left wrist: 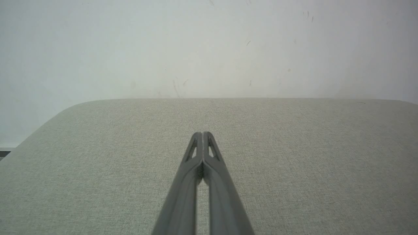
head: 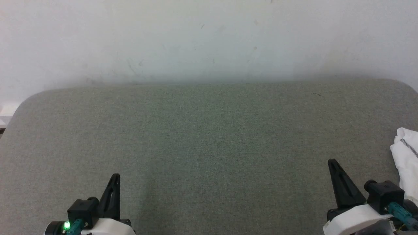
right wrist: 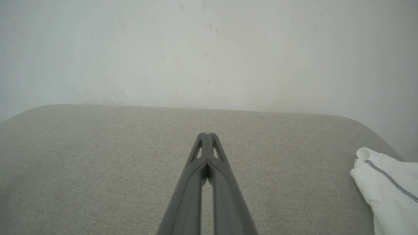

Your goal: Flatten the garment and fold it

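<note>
1. The grey fabric-covered table (head: 209,137) spans the lower two thirds of the frame.
2. The garment (head: 406,156) lies bunched at the right edge, near the right claw (head: 332,162) and not touching it.
3. The right claw and the left claw (head: 116,177) at lower left both have fingers together, empty.

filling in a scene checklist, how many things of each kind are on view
white soft-fabric garment with grey zigzag seam: 1
grey fabric-covered tabletop: 1
dark two-fingered grippers, both shut: 2 (left gripper, right gripper)
total: 4
</note>
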Robot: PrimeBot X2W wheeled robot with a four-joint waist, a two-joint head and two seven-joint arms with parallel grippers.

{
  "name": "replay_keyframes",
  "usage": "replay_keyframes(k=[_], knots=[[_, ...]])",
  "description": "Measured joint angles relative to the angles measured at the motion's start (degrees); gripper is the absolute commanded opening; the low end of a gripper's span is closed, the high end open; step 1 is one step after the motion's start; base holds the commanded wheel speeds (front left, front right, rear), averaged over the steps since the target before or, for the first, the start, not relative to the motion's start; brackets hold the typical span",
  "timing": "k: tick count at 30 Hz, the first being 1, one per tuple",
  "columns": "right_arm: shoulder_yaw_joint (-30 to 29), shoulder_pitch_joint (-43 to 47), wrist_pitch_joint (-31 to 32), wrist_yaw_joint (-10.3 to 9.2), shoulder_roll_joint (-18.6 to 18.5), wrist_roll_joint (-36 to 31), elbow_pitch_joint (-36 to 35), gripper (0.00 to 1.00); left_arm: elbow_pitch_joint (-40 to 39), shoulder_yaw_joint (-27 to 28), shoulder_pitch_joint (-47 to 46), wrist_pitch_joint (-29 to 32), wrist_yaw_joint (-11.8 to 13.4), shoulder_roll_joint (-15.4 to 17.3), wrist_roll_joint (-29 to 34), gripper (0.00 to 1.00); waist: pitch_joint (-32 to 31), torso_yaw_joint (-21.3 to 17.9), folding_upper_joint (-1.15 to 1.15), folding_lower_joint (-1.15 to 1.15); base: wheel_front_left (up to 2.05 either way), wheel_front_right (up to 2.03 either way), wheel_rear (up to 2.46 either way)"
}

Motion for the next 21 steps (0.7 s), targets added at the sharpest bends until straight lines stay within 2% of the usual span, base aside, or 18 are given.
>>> replay_keyframes(k=[21], knots=[[0.1,-1.3,0.6,0.0,0.1,-1.3,0.5,0.0,-1.8,-0.5,-0.7,2.5,0.6,-0.5,1.0,0.0,0.2,-0.3,0.0,0.0,0.0,0.0,0.0]])
